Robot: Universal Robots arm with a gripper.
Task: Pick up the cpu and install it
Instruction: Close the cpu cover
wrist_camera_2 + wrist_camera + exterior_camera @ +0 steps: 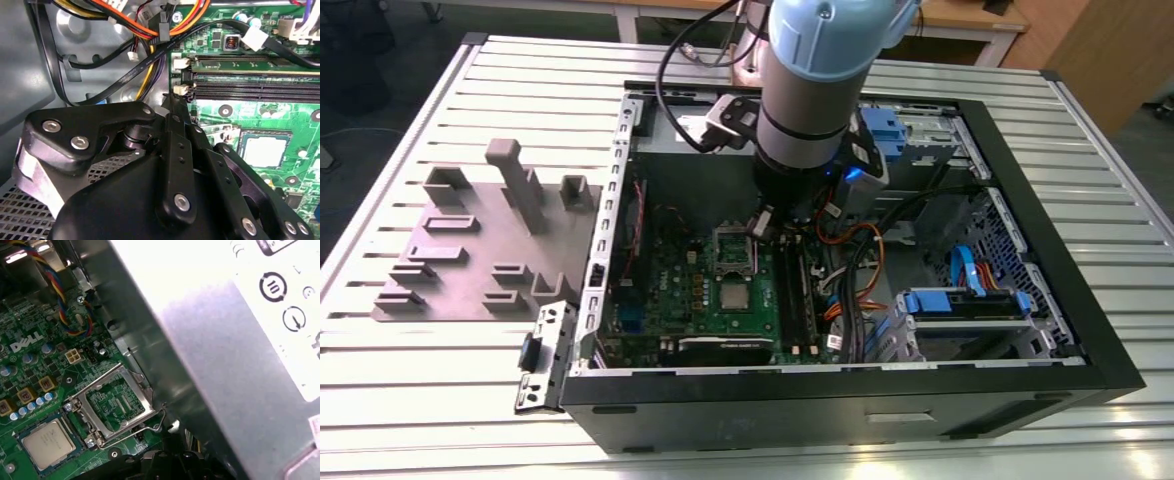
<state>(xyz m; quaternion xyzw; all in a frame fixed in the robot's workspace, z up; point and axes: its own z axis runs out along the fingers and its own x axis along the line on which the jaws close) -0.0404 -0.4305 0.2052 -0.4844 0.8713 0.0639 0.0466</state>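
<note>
Small square silver-grey cpu (46, 442): lies flat in its socket on the green motherboard (675, 290), with the hinged silver socket frame (115, 402) raised beside it, likely for access. Black end effector (173, 100): closed, empty, poised near the frame.

Second wrist view: end effector (172, 100) housing blocks a big part of the motherboard (300, 150) under it. Cables (131, 20) past its tip run out of the pic. Print on the cpu (264, 150), just beside the end effector, is too small to tell.

First wrist view: metal panel (225, 350) next to the end effector is blurred & washed out, hides whatever's behind it. End effector is dark, cut off by pic edge.

Exterior view: arm (814, 80) is cut off by pic edge, covers the case (854, 400) interior behind the end effector. Worktop (400, 400) cut off too.
</note>
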